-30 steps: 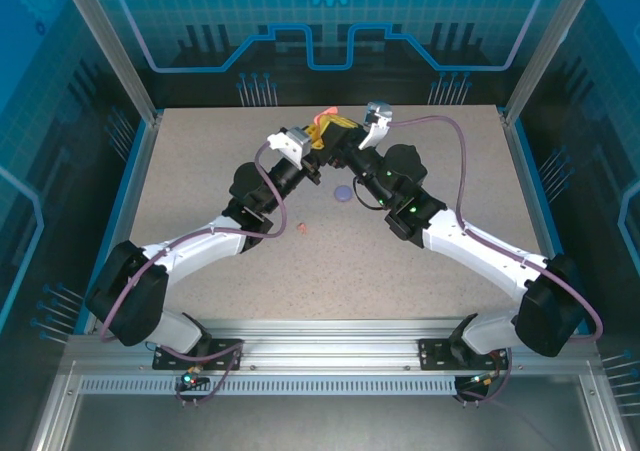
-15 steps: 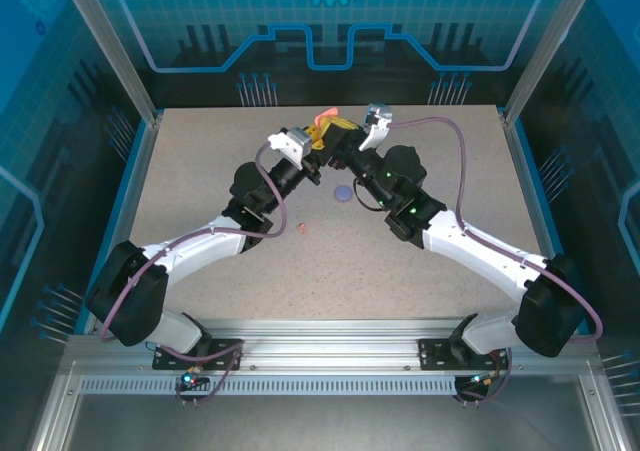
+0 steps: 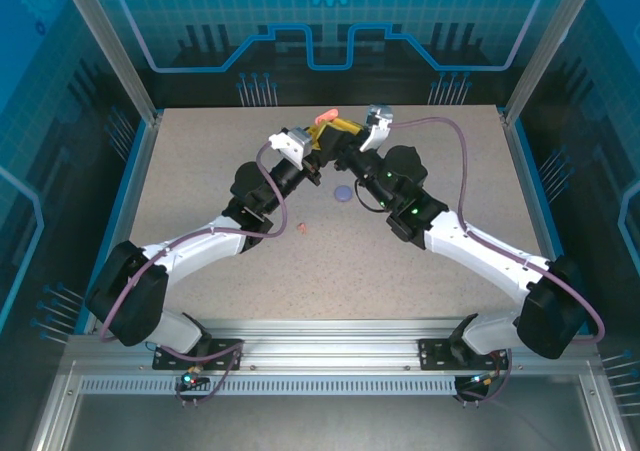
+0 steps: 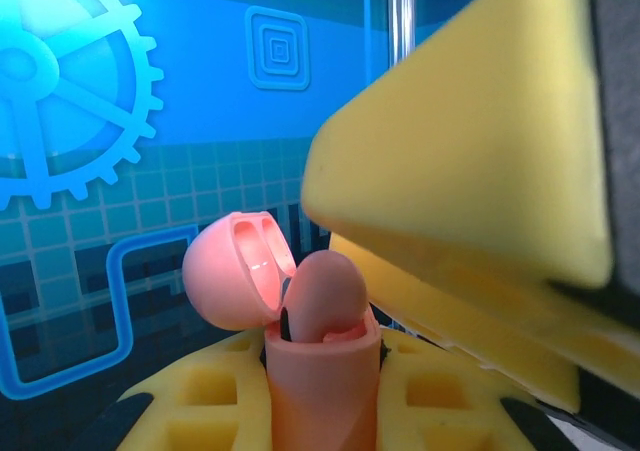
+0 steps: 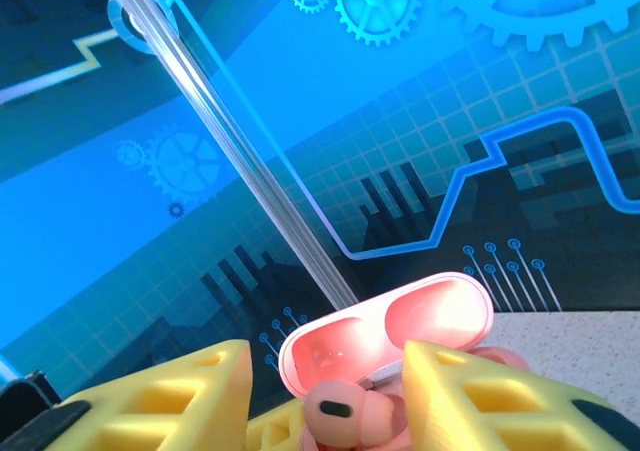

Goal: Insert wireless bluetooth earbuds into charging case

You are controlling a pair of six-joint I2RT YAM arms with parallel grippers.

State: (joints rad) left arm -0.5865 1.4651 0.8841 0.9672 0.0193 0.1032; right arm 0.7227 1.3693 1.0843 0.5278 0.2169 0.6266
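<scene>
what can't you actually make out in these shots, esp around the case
- Left wrist: the coral case base is cut off by the bottom edge, held in the left pincer; a big yellow finger blocks the right side.
- Right wrist: the earbud stem is hidden inside the case, between the fingers of the right pincer; seating depth unclear.
- Top external: case tiny, crowded by both pincers; purple item and pink speck too small to identify.

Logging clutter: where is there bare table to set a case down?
Bare: table left of the left arm, right of the right arm, near middle. Crowded: far centre, left gripper and right gripper at the coral case.
</scene>
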